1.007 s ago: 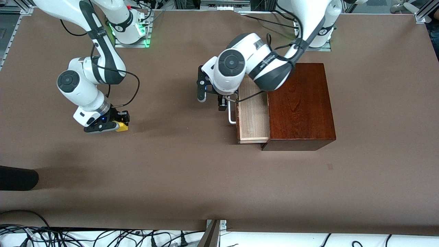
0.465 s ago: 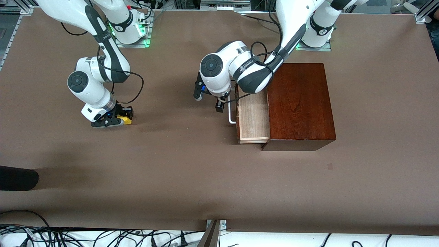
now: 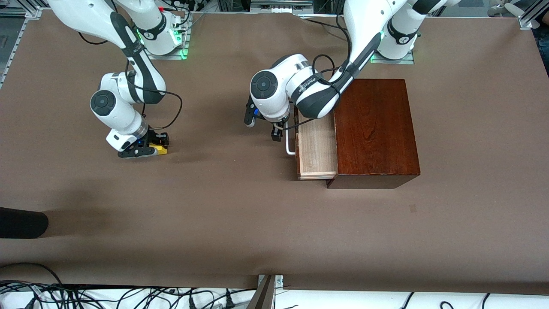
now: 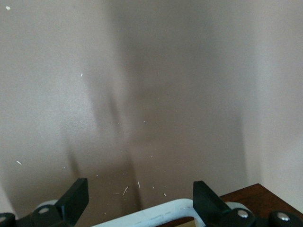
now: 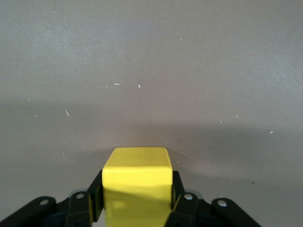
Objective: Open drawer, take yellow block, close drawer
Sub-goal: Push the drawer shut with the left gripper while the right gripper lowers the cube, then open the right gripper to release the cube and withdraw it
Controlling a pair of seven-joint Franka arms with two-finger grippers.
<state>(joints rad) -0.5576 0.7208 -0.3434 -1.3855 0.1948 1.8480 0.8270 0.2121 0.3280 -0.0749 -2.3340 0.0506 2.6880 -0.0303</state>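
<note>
Two grippers are at work. The right gripper (image 3: 150, 150), low over the bare table (image 3: 223, 214) toward the right arm's end, is clamped on the yellow block (image 3: 160, 149); in the right wrist view the cube (image 5: 137, 187) sits squeezed between the dark fingers (image 5: 93, 198). That arm bends down steeply from its base, wrist at about ten o'clock from the block.

The left gripper (image 3: 278, 134) hangs with fingers spread, beside the white bar handle (image 3: 289, 141) of the drawer (image 3: 316, 148), which stands pulled out of the dark reddish-brown wooden box (image 3: 375, 128). The left wrist view shows the handle (image 4: 151, 215) near the parted fingers (image 4: 73, 201).

Since half a second ago, the right gripper and block have shifted slightly toward three o'clock; the left elbow has edged toward the box, the drawer unchanged.
</note>
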